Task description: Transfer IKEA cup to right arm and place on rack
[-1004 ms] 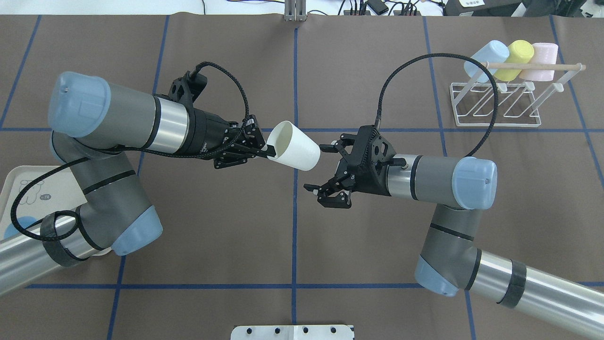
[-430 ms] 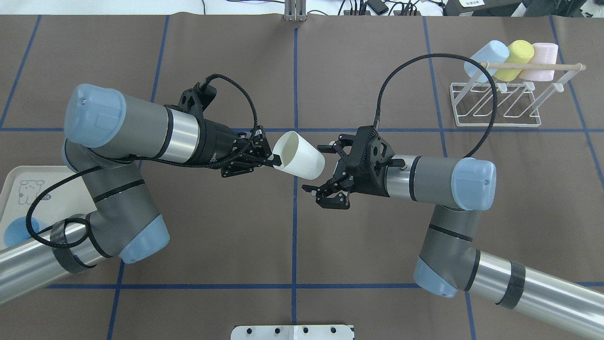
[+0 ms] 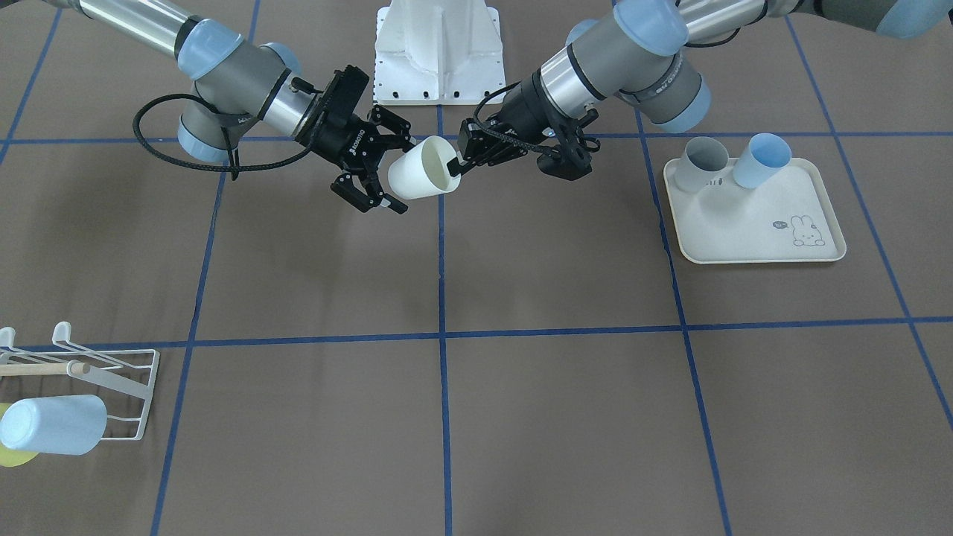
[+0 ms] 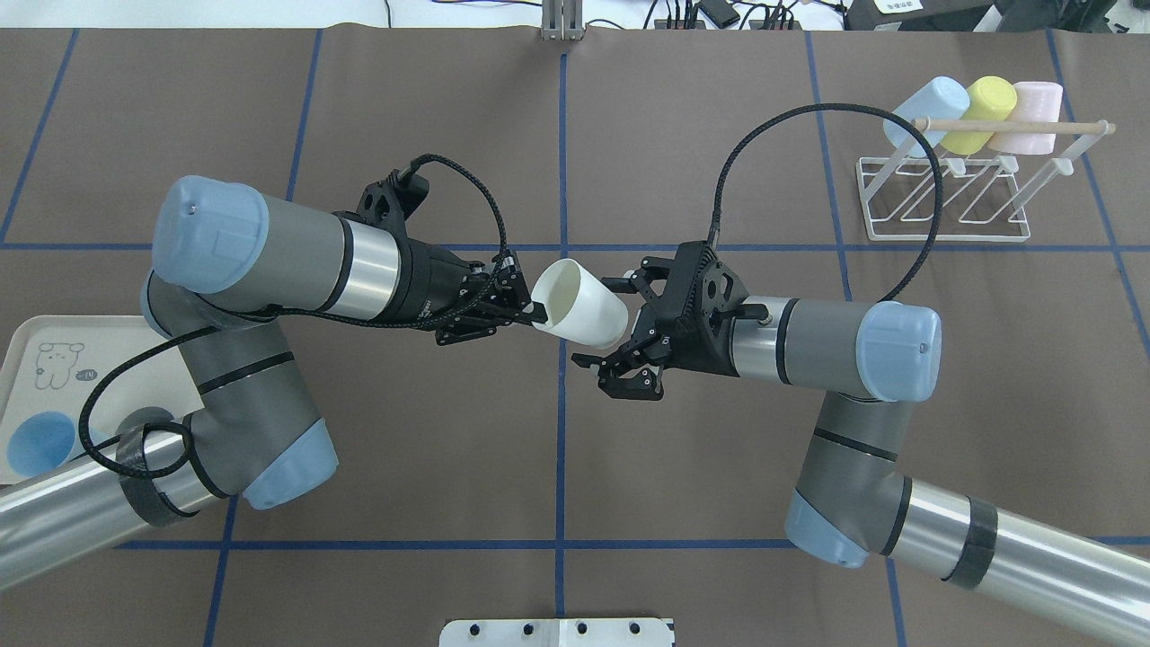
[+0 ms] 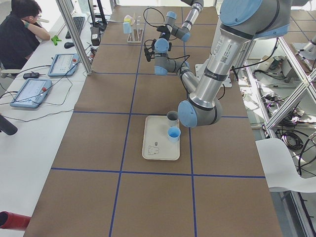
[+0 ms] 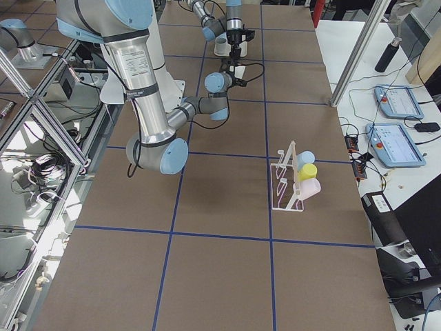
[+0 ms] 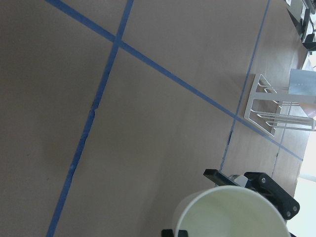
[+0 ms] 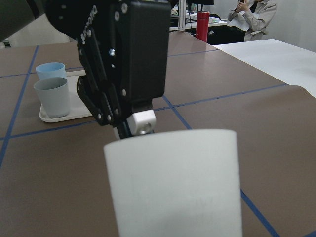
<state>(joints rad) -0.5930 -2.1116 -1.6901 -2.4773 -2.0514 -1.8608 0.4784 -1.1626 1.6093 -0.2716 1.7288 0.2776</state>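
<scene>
One plain white tapered cup [image 4: 579,304], cream inside, hangs tilted over table [image 4: 404,431] centre, well apart from rack [image 4: 943,202]. Left hand [image 4: 537,312] pinches its rim. Right hand [image 4: 597,320], marked ROBOTIQ, is spread wide w/ cup's base btwn its fingers.

Bright, even light from above leaves faint, soft shadows on the counter [image 3: 521,417]. Sheen streaks the left arm's silver tube [image 4: 54,514]. Close to the right wrist camera, the cup [image 8: 173,182] looks soft.
</scene>
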